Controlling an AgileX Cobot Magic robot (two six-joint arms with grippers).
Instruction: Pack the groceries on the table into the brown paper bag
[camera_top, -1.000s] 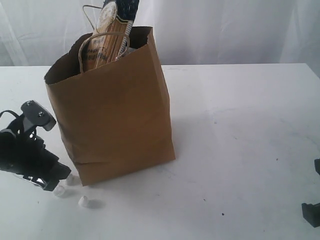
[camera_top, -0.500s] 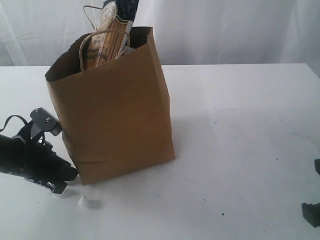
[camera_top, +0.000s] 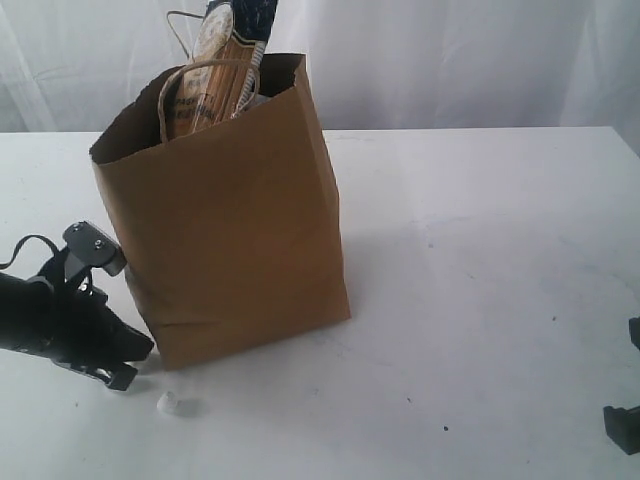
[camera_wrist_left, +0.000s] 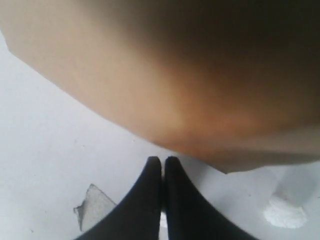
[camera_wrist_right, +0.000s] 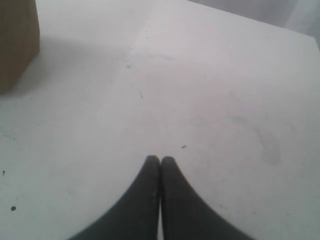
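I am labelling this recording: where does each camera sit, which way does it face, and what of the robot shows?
Exterior view: off the arms, above the table, facing the paper bag; the left claw low beside the bag, a piece of the right arm at the edge.
Left wrist view: on the left arm, looking along the left claw, shut, at the bag's foot.
Right wrist view: on the right arm, looking along the right claw, shut, over the table.
Shared: the bag shows in all three.
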